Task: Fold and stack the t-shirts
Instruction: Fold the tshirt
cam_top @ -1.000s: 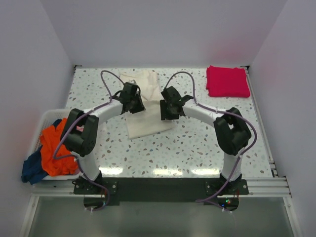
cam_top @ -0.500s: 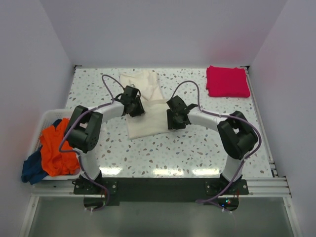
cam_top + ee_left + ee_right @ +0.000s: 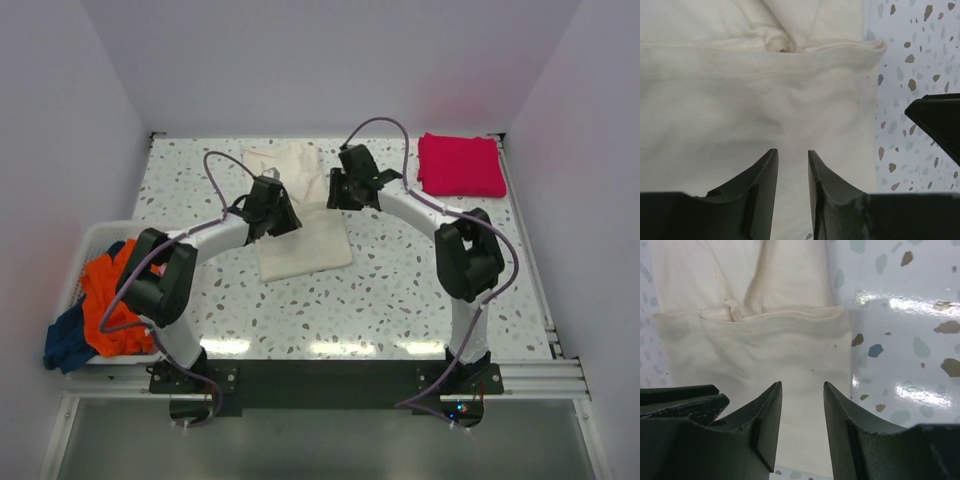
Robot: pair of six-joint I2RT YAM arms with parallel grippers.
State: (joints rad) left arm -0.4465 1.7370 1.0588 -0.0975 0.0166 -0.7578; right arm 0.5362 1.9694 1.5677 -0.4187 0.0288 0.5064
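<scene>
Folding stage: cream t-shirt [image 3: 305, 250] lies flat on the speckled table [image 3: 400, 290], left of centre, with a doubled layer over its near part; the hemmed edge of that layer runs left to right in both wrist views.
Left gripper [image 3: 272, 212]: poised over the left part of the cream t-shirt; its fingers [image 3: 765, 175] stand a narrow slot apart with nothing between them, only cloth below.
Right gripper [image 3: 350, 185]: poised over the far right part of the same shirt; its fingers [image 3: 765, 420] stand moderately apart and empty, with the cloth's right edge and bare table beneath.
Change since half a second ago: right gripper has moved from the shirt's near right edge to its far right part; left gripper sits almost where it was; the cream t-shirt has not shifted.
Magenta t-shirt [image 3: 460, 165]: folded into a rectangle at the far right corner of the table, well apart from both arms.
White basket [image 3: 100, 228]: at the left edge, holding an orange t-shirt [image 3: 110, 300] and a dark blue t-shirt [image 3: 65, 345] that drapes over its near left rim.
</scene>
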